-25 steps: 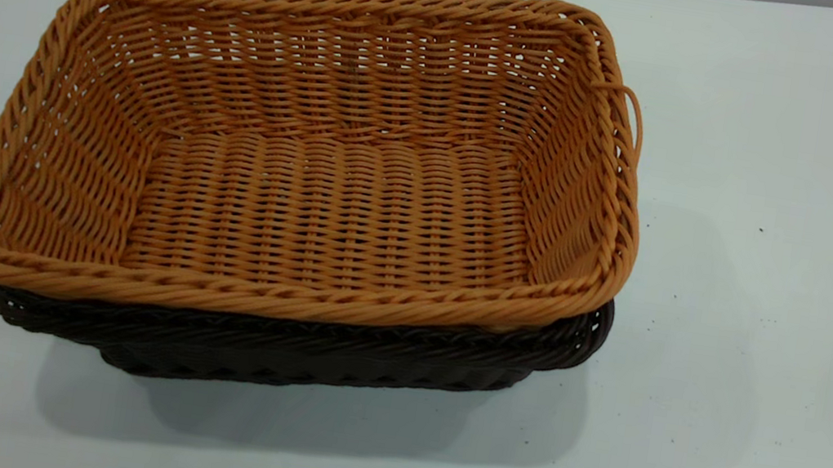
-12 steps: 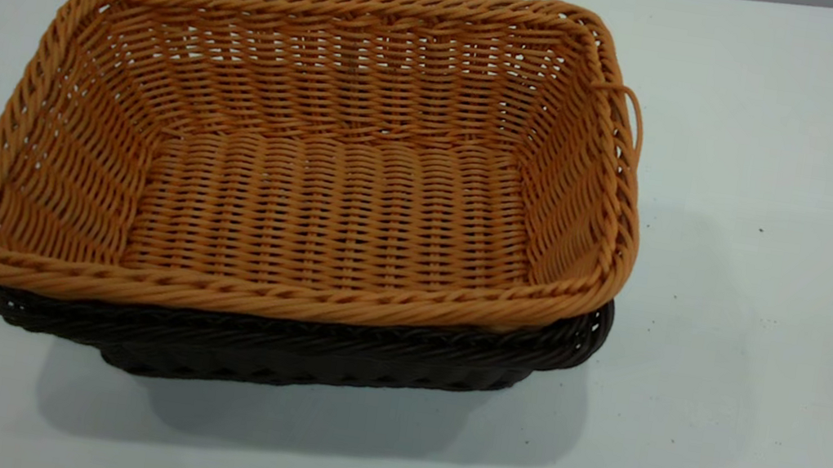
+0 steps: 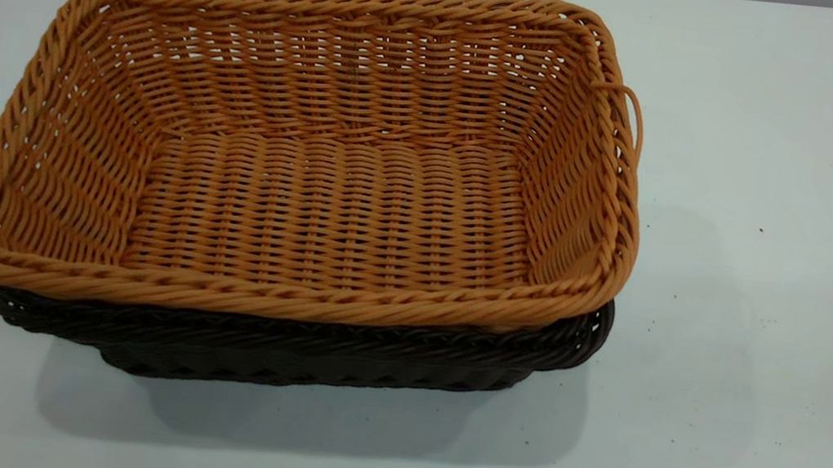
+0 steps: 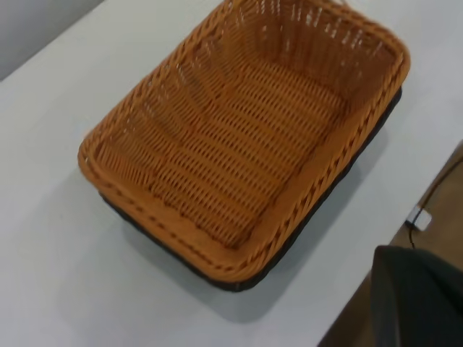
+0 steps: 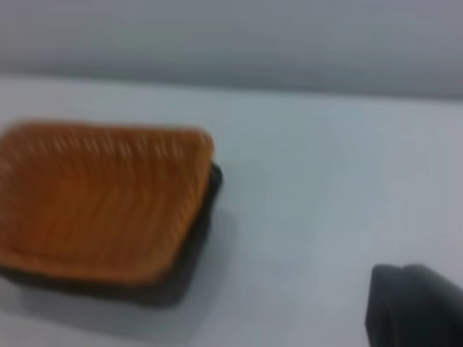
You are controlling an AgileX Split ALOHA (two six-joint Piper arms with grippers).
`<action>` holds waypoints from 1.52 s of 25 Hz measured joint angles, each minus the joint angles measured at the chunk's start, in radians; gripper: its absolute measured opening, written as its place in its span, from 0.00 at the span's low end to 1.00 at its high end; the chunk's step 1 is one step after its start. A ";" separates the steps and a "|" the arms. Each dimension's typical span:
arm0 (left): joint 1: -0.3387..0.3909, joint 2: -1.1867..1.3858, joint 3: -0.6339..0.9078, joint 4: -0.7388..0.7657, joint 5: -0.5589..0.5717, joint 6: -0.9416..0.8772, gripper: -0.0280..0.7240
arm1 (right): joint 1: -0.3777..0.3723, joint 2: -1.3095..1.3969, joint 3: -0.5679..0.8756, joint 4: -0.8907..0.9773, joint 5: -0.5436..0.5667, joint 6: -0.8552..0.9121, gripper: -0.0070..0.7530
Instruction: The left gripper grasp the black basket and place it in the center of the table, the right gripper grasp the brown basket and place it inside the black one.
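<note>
You have the brown basket [image 3: 327,171] already seated inside the black basket [image 3: 300,353], the pair nested upright near the middle of the bench [image 3: 767,319]. Only the dark rim and lower wall show, along the brown one's 6 o'clock edge and round the corner at about 4 o'clock. The brown rim rides above the black one and overhangs it a little at 8 o'clock, so the nest looks slightly skewed, not flush.

By this layout, both placements look done, and the step in hand is pulling clear. Neither arm appears in the exterior view. The left wrist view looks down on the stack from well off; a dark shape [image 4: 419,300] in its corner may be part of that arm, but you cannot tell from it how the fingers stand. The right wrist view shows the baskets from farther away, with a similar dark shape [image 5: 416,307] at the edge; again the fingers cannot be read. Nothing appears to be held.

Retreat upward and outward, keeping away from the looped handle [image 3: 631,122] at 2 o'clock, which could snag.
</note>
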 joint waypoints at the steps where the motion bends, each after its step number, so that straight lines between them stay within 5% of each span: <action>1: 0.000 0.000 0.000 0.000 0.007 0.000 0.04 | 0.000 0.001 0.020 -0.003 0.000 0.000 0.01; 9: 0.000 0.000 0.009 0.059 0.104 -0.028 0.04 | 0.000 0.002 0.094 -0.002 -0.013 -0.008 0.01; 21: 0.000 -0.090 0.244 0.003 0.018 -0.099 0.04 | 0.000 0.002 0.092 0.022 -0.011 -0.008 0.01; 38: 0.000 -0.322 0.271 -0.007 -0.035 -0.122 0.04 | 0.000 0.002 0.092 0.022 -0.009 -0.008 0.01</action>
